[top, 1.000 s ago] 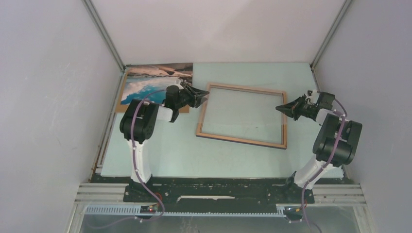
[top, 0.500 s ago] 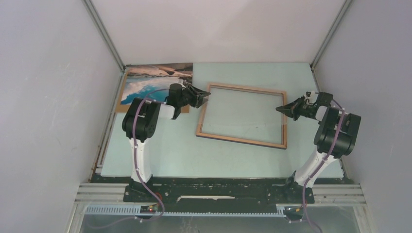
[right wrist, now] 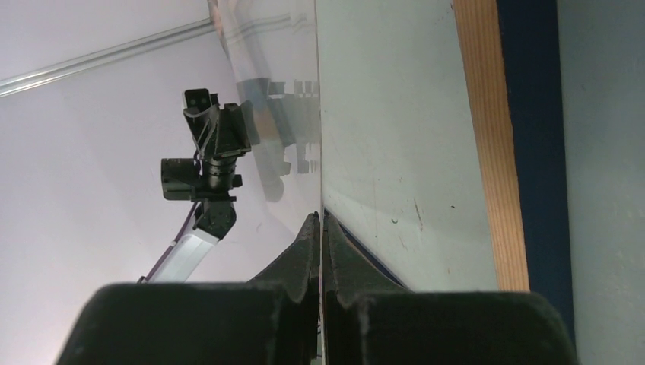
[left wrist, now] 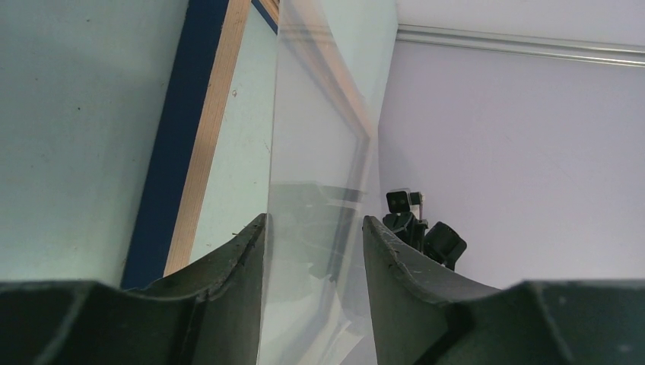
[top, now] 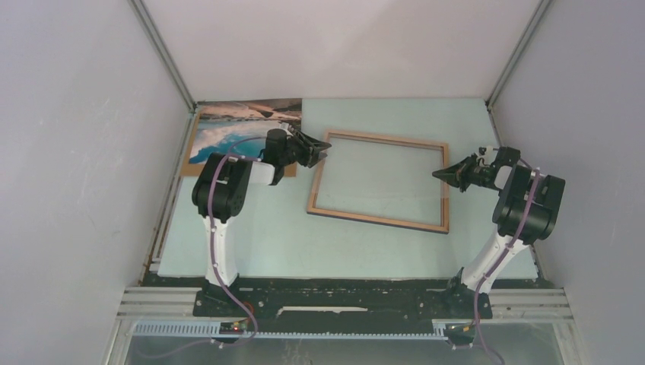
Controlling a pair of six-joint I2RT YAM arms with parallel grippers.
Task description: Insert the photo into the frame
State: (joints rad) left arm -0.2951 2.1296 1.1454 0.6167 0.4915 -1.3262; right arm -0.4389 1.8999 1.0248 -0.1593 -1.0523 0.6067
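Right fingers (top: 450, 170) closer; frame (top: 378, 220) lengthwise left-right

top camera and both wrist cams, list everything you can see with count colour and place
photo: 1, turquoise, white and brown, far left corner of the table, lying on the board
board: 1, plain brown, under the photo
frame: 1, light wood with a navy outer edge, flat at mid table
clear pane: 1, see-through, over the frame, reaching both end effectors
table: 1, pale green, inside pale grey walls
arms: 2, black and white, bolted at the near edge
left end effector: 1, black, open, at the frame's far left corner, pane between its fingers
right end effector: 1, black, shut on the pane's right edge
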